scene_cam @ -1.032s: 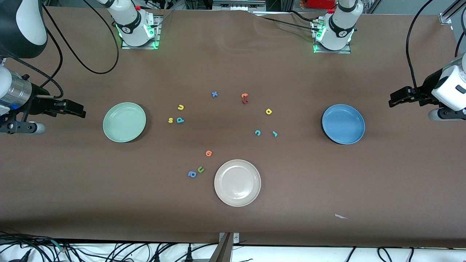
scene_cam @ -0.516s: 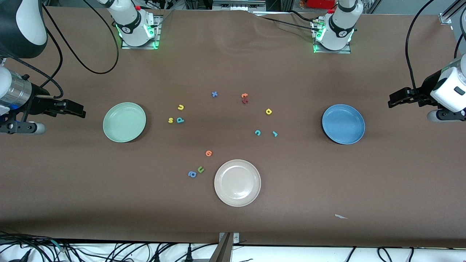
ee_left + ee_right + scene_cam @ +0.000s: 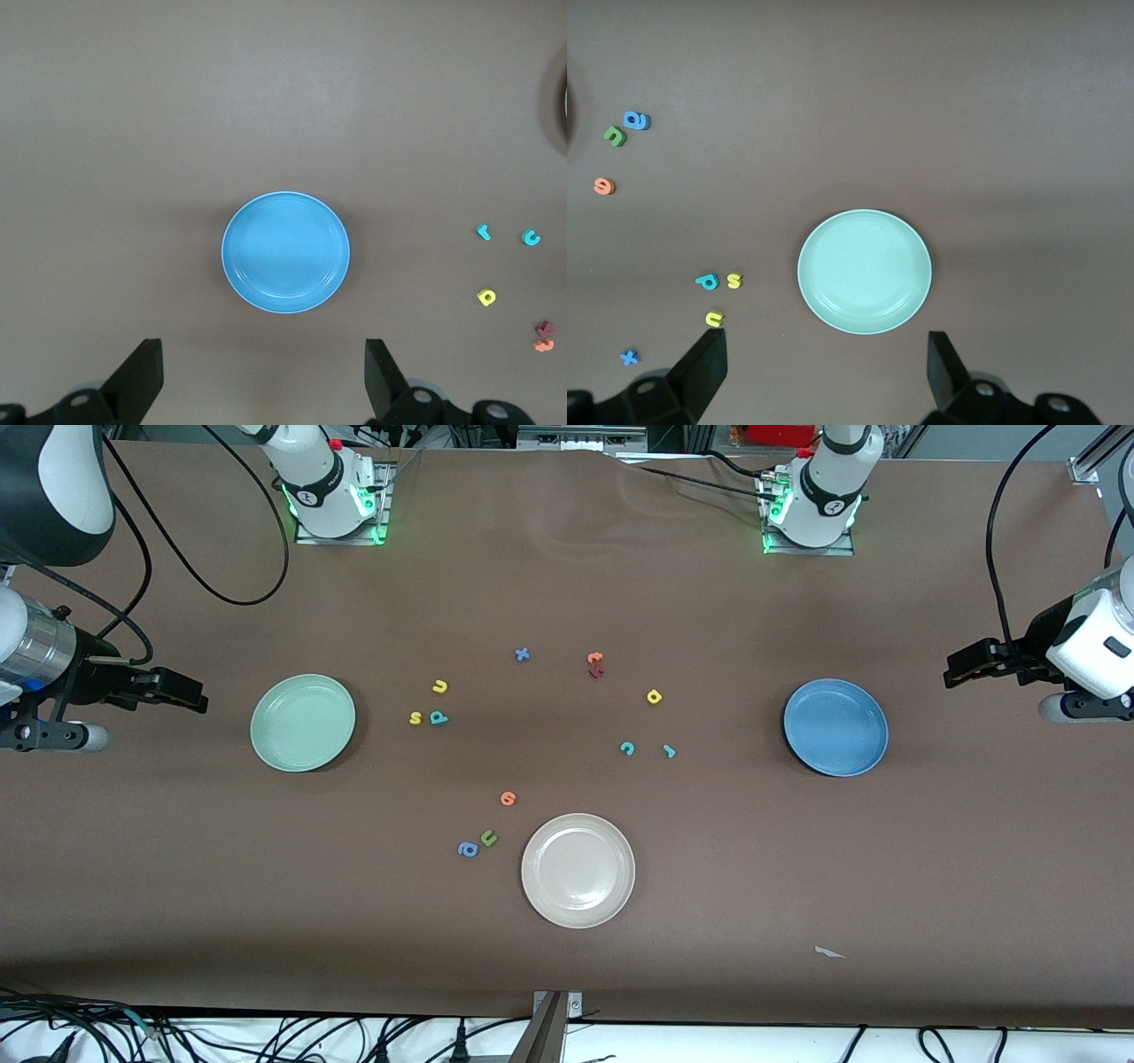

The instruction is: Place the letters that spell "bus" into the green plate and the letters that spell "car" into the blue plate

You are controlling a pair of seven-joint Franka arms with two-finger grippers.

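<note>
The green plate [image 3: 303,722] lies toward the right arm's end of the table, the blue plate [image 3: 835,726] toward the left arm's end. Both are empty. A yellow u [image 3: 439,686], a yellow s [image 3: 415,717] and a teal b [image 3: 438,717] lie on the table beside the green plate. Between the plates lie a teal c [image 3: 627,748], a teal r [image 3: 669,751] and a yellow a [image 3: 654,697]. My right gripper [image 3: 190,695] hangs open over bare table outside the green plate [image 3: 865,271]. My left gripper [image 3: 961,666] hangs open outside the blue plate [image 3: 285,252].
A beige-white plate [image 3: 578,870] sits nearer the front camera, mid-table. Beside it lie a blue a [image 3: 467,849], a green u [image 3: 488,838] and an orange letter [image 3: 508,798]. A blue x [image 3: 522,654] and orange and dark red letters [image 3: 595,664] lie nearer the bases.
The left arm has not moved. Plates, letters and the right arm are where they were.
</note>
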